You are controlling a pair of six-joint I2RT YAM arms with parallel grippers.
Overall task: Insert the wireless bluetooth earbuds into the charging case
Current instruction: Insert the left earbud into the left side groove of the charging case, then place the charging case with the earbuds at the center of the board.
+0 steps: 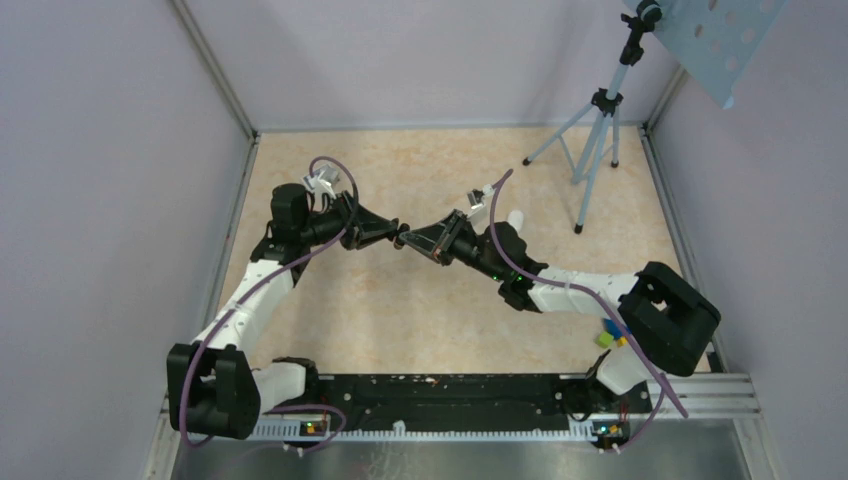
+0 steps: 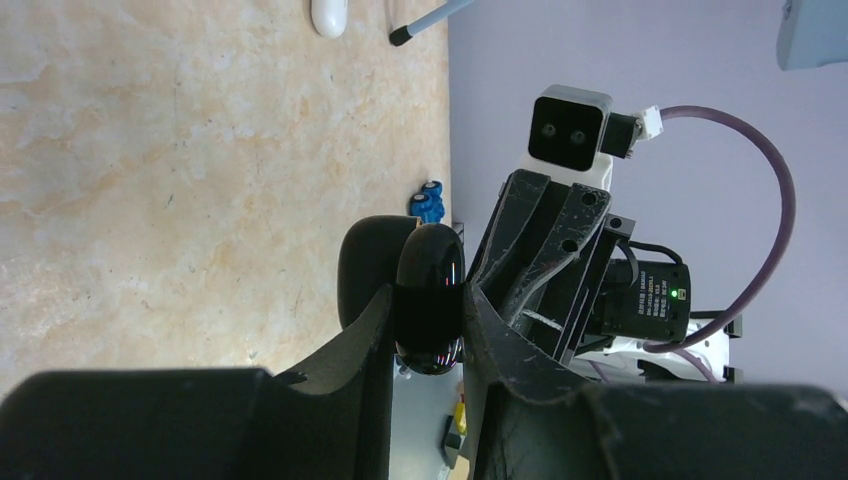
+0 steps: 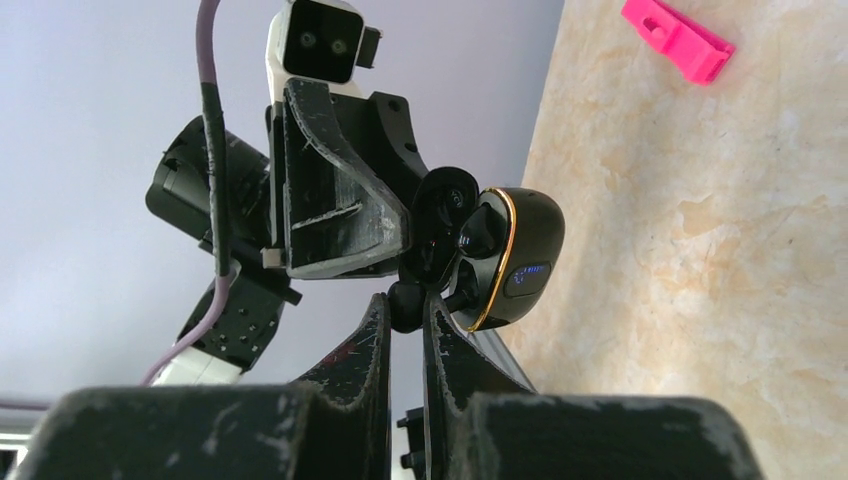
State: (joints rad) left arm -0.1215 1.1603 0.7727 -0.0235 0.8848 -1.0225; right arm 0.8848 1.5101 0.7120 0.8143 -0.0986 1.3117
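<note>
My left gripper (image 1: 392,236) (image 2: 428,305) is shut on the glossy black charging case (image 2: 430,255) and holds it above the table's middle. In the right wrist view the case (image 3: 520,265) is open, with a gold rim and a blue light on its body. My right gripper (image 1: 418,243) (image 3: 405,300) meets it tip to tip and is shut on a small dark rounded bit (image 3: 404,306) pressed at the case's opening. I cannot tell whether that bit is an earbud. No tiny white earbuds show in any view.
A white pill-shaped object (image 1: 515,218) (image 2: 328,15) lies on the table behind the right arm. A tripod (image 1: 595,140) stands at the back right. A pink clip (image 3: 680,40) lies on the table. Small blue and yellow pieces (image 1: 606,337) lie by the right arm's base.
</note>
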